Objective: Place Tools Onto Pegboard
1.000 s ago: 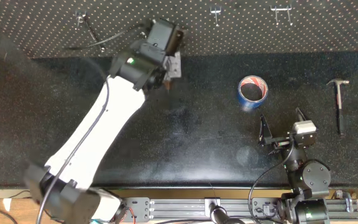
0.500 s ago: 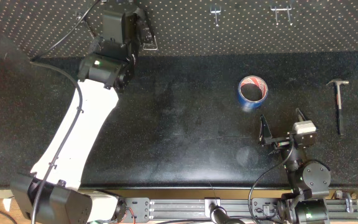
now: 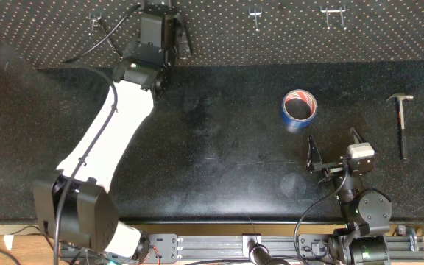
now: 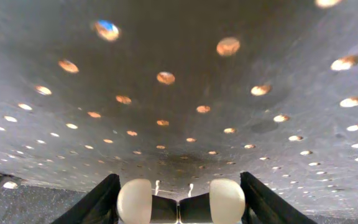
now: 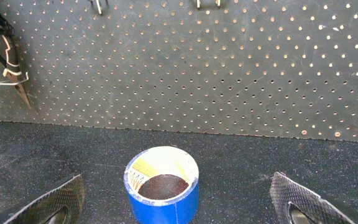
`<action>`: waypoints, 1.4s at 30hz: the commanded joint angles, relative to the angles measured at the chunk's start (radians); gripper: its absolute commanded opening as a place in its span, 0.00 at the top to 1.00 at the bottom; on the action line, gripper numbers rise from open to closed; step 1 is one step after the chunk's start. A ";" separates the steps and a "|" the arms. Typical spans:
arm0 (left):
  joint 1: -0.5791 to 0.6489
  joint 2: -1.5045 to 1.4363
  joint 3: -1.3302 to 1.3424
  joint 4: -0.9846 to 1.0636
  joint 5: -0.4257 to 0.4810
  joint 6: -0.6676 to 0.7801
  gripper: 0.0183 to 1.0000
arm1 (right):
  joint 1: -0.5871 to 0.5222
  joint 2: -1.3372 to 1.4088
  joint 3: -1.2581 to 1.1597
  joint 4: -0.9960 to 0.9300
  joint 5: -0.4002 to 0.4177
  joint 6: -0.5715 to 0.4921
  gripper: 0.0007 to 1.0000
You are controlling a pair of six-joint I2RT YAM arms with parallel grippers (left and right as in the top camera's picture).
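My left gripper point(image 3: 180, 37) is up against the pegboard point(image 3: 285, 33), right of the long, thin tool that hangs at its left end. In the left wrist view its black fingers hold the pliers, close to the perforated board point(image 4: 185, 93), with the pale handle ends between them. A blue tape roll point(image 3: 299, 109) stands on the black table, and a hammer point(image 3: 400, 124) lies at the right. My right gripper point(image 3: 335, 151) is low near the front, open, facing the tape roll point(image 5: 162, 183). The pliers point(image 5: 8, 59) also show in the right wrist view.
Two bare metal hooks point(image 3: 255, 15) point(image 3: 333, 15) stick out of the pegboard's upper right. The black table point(image 3: 219, 154) stretches wide between the arms. A rail runs along the front edge.
The left arm swung from the table's back edge up to the pegboard, first left, then slightly right. The right arm, tape roll and hammer stayed put.
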 commanded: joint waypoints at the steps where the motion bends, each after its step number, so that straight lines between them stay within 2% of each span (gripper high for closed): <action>1: 0.002 0.035 0.000 0.010 0.007 0.018 0.99 | 0.007 -0.006 -0.004 -0.003 0.005 0.011 0.02; 9: 0.020 0.051 0.000 -0.006 0.008 0.017 0.98 | 0.007 -0.006 -0.004 -0.003 0.005 0.011 0.02; 10: 0.020 0.051 0.000 -0.007 0.007 0.017 0.76 | 0.007 -0.006 -0.004 -0.003 0.005 0.011 0.02; 11: 0.020 0.051 0.000 -0.014 0.007 0.017 0.50 | 0.007 -0.006 -0.004 -0.003 0.005 0.011 0.02; 12: 0.020 0.051 0.000 -0.021 0.007 0.017 0.40 | 0.007 -0.006 -0.004 -0.003 0.005 0.011 0.02; 13: 0.020 0.051 0.000 -0.024 0.007 0.017 0.24 | 0.007 -0.006 -0.004 -0.003 0.005 0.011 0.02; 14: 0.020 0.049 0.000 -0.024 0.007 0.017 0.01 | 0.007 -0.006 -0.004 -0.003 0.005 0.011 0.03; 20: 0.027 -0.098 -0.018 -0.023 0.003 0.017 0.00 | 0.007 -0.006 -0.004 -0.003 0.005 0.011 0.02; 23: 0.053 -0.232 -0.161 0.029 0.004 0.017 0.00 | 0.007 -0.006 -0.004 -0.003 0.005 0.011 0.02; 25: 0.095 -0.460 -0.426 0.134 0.008 0.009 0.00 | 0.007 -0.006 -0.004 -0.003 0.005 0.011 0.02; 27: 0.225 -0.812 -0.838 0.304 0.008 -0.108 0.00 | 0.007 -0.006 -0.004 -0.003 0.005 0.011 0.02; 29: 0.258 -0.956 -1.010 0.408 0.008 -0.108 0.00 | 0.007 -0.006 -0.004 -0.003 0.005 0.011 0.02; 30: 0.288 -1.130 -1.199 0.527 0.047 -0.107 0.00 | 0.007 -0.006 -0.004 -0.003 0.005 0.011 0.02; 32: 0.310 -1.307 -1.389 0.665 0.109 -0.106 0.00 | 0.007 -0.006 -0.004 -0.003 0.005 0.011 0.02; 35: 0.306 -1.387 -1.390 0.566 0.113 -0.050 0.00 | 0.007 -0.006 -0.004 -0.003 0.005 0.011 0.02; 37: 0.261 -1.491 -1.390 0.470 0.112 0.063 0.00 | 0.007 -0.006 -0.004 -0.003 0.005 0.011 0.02; 39: 0.241 -1.610 -1.390 0.360 0.113 0.092 0.00 | 0.007 -0.006 -0.004 -0.003 0.005 0.011 0.02; 40: 0.241 -1.701 -1.390 0.275 0.129 0.155 0.00 | 0.007 -0.006 -0.004 -0.003 0.005 0.011 0.02; 41: 0.240 -1.709 -1.390 0.270 0.182 0.241 0.00 | 0.007 -0.006 -0.004 -0.003 0.005 0.011 0.02; 42: 0.240 -1.709 -1.390 0.265 0.222 0.267 0.00 | 0.007 -0.006 -0.004 -0.003 0.005 0.011 0.02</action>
